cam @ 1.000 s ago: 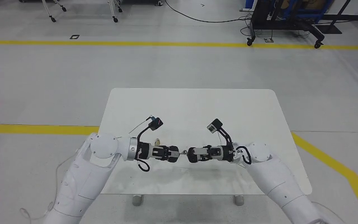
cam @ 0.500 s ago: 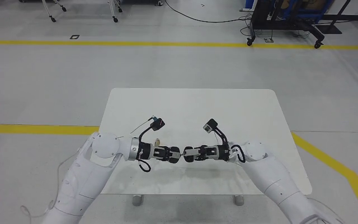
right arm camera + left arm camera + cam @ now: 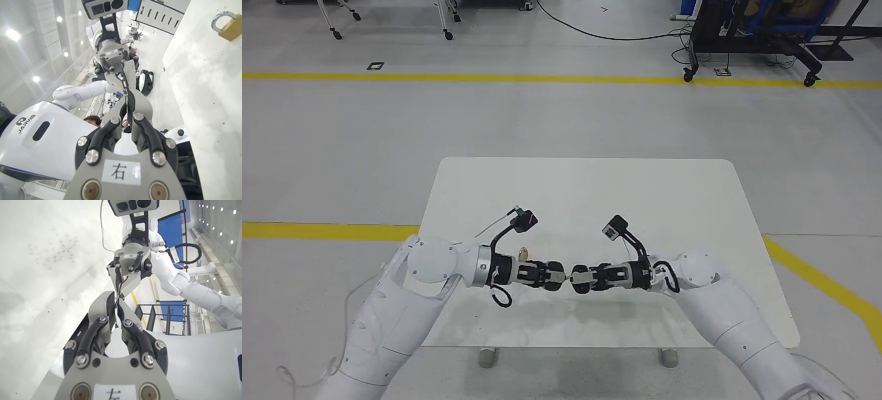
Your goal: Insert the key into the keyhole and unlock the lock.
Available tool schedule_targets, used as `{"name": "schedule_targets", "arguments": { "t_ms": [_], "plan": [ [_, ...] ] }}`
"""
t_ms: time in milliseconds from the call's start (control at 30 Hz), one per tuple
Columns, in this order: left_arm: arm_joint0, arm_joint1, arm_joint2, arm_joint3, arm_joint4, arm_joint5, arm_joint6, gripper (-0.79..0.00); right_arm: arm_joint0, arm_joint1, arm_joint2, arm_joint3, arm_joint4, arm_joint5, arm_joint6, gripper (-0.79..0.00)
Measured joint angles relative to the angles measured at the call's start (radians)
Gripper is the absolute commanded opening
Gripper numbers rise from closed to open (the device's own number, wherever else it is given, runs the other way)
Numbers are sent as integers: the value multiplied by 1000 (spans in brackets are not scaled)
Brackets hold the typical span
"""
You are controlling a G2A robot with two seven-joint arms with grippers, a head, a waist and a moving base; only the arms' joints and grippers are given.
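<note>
A brass padlock [image 3: 226,26] with a silver shackle lies on the white table [image 3: 642,190]; from above, the padlock [image 3: 525,252] sits just behind the left forearm. My left gripper [image 3: 558,275] and right gripper [image 3: 576,275] meet tip to tip above the table's front part. A small metal key [image 3: 118,295] spans the join between them. My left gripper [image 3: 116,303] is shut on its near end, and the right gripper [image 3: 119,289] is shut on the other end. In the right wrist view my right gripper [image 3: 129,100] touches the left gripper [image 3: 125,87]. Most of the key is hidden by the pads.
The table's front edge [image 3: 572,346] runs close below both arms. Bare tabletop extends behind and to either side of the grippers. Yellow floor lines [image 3: 322,231] run past the table.
The right gripper has slid left toward the left gripper, closing the gap between the tips. The left arm has barely moved, and the padlock lies where it was.
</note>
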Motion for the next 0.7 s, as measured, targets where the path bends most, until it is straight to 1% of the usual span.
{"name": "schedule_targets", "arguments": {
  "t_ms": [167, 333, 700],
  "plan": [
    [0, 0, -1, 1, 0, 2, 2, 0, -20, 11, 44, -1, 3, -38, -20, -785],
    [0, 0, -1, 1, 0, 2, 2, 0, -72, 42, 181, -9, 7, -121, -66, -785],
    [2, 1, 0, -8, 10, 1, 9, 0, -71, 42, 176, -9, 8, -119, -66, -785]
  ]
}}
